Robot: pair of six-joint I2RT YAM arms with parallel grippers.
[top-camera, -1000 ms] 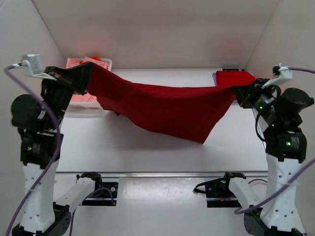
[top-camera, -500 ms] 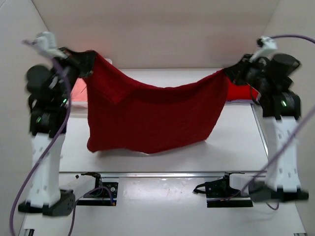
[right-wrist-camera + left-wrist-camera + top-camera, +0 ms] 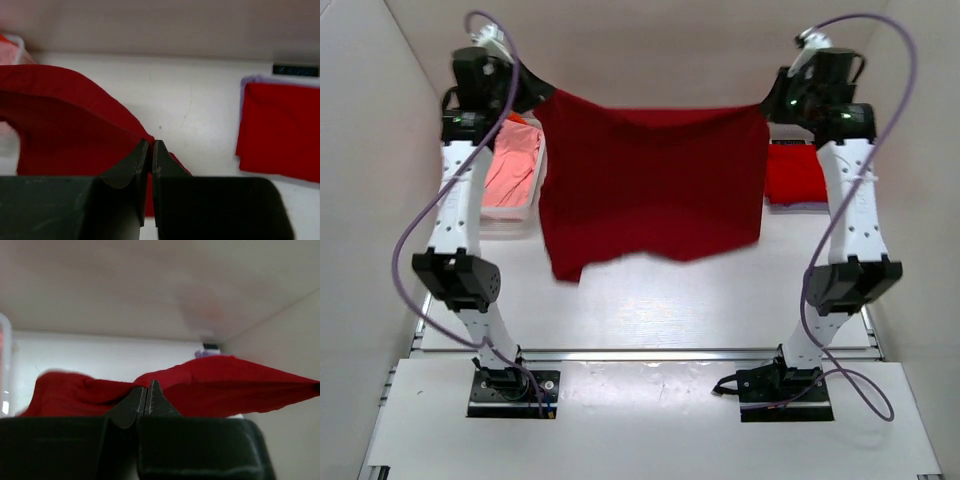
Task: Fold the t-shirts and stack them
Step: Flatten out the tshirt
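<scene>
A dark red t-shirt [image 3: 650, 180] hangs spread out high above the table, held by its two top corners. My left gripper [image 3: 532, 92] is shut on its left corner, and my right gripper [image 3: 766, 106] is shut on its right corner. In the left wrist view the jaws [image 3: 148, 386] pinch the red cloth [image 3: 225, 385]. In the right wrist view the jaws [image 3: 151, 146] pinch the cloth [image 3: 65, 125]. A folded red t-shirt [image 3: 794, 178] lies at the back right of the table; it also shows in the right wrist view [image 3: 280, 130].
A clear bin [image 3: 510, 222] at the back left holds a pink-orange t-shirt [image 3: 510, 172]. White walls close in the table on the left, back and right. Both arms stand stretched tall at the table's sides.
Both arms have moved toward the back and stretched the red t-shirt taut, holding it off the table. It now hangs flat and high, with its lower edge free.
</scene>
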